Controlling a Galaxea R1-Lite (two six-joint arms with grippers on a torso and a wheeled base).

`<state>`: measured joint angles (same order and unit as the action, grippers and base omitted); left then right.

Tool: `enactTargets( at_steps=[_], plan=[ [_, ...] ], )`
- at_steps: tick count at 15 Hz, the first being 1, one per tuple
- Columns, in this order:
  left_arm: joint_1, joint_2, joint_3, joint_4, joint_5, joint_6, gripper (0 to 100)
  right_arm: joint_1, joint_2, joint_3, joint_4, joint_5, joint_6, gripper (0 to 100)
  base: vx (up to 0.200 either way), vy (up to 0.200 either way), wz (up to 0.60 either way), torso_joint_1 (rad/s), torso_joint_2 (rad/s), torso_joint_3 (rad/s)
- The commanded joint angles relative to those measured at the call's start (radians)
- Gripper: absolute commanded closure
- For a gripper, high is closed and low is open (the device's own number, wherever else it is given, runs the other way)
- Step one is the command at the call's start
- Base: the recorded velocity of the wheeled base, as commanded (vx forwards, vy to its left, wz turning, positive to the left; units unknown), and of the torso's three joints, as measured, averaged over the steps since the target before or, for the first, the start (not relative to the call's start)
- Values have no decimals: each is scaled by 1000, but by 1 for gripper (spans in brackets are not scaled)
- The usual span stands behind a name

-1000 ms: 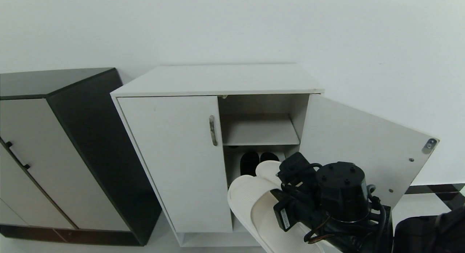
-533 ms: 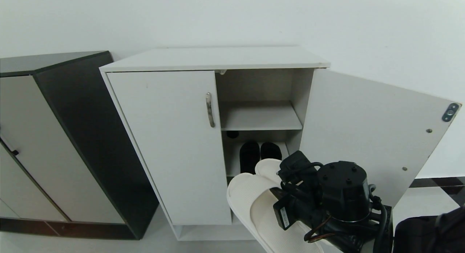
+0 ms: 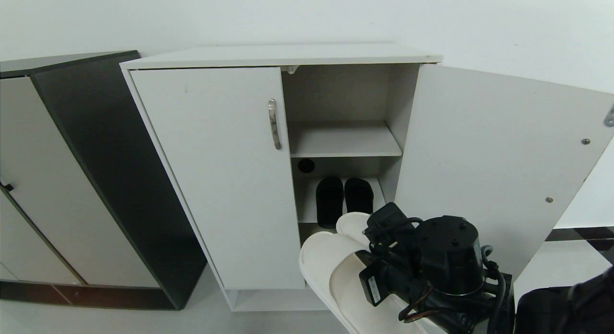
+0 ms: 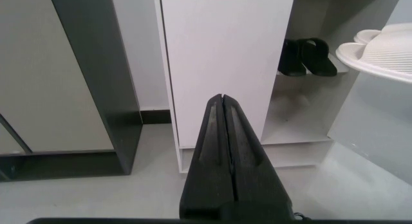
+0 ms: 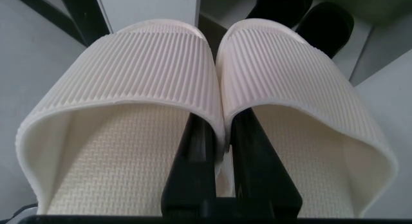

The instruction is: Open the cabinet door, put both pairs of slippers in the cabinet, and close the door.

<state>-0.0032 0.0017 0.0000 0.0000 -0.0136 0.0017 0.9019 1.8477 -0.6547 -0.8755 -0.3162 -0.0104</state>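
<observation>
While the right door (image 3: 489,147) of the white cabinet (image 3: 278,55) stands swung wide open to the right, its left door (image 3: 216,171) is closed, with a metal handle (image 3: 274,124) upright along its right edge. Through the opening we see a bare upper shelf (image 3: 343,138). Below it, the black slippers (image 3: 343,197) sit side by side on the lower shelf (image 3: 379,195), toes toward the opening of the cabinet.

We find the white slippers (image 3: 336,271) held off the floor on the near side of that opening. They lie side by side, their toes pointing at the cabinet and reaching just short of the black pair. The right gripper (image 5: 222,147) is clamped on them. One of its dark fingers (image 5: 193,166) runs into each slipper, and the two inner strap walls are pinched together between them. From the right wrist, the black slippers (image 5: 309,11) show just beyond the white toes.

Farther left, the left gripper (image 4: 222,105) hangs low before the closed left door, above the grey floor (image 4: 129,192). Its fingers are pressed flat together with nothing between them. From there the black slippers (image 4: 308,56) and the white slippers (image 4: 380,53) appear off to the right.

Left of the white cabinet stands a dark cabinet (image 3: 96,180) with pale fronts.
</observation>
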Motion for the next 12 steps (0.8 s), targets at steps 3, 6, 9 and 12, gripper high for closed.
enactTargets(
  at_steps=[3, 6, 9, 12],
  plan=[
    [0, 1, 0, 0, 0, 0, 100, 0, 4, 0, 0, 2, 0, 100, 0, 0, 0, 0, 0, 0],
    [0, 1, 0, 0, 0, 0, 100, 2, 4, 0, 0, 0, 0, 100, 0, 0, 0, 0, 0, 0],
    [0, 1, 0, 0, 0, 0, 100, 6, 2, -17, 0, -9, -2, 100, 0, 0, 0, 0, 0, 0],
    [0, 1, 0, 0, 0, 0, 100, 71, 21, -218, 253, -247, 99, 100, 0, 0, 0, 0, 0, 0]
  ],
)
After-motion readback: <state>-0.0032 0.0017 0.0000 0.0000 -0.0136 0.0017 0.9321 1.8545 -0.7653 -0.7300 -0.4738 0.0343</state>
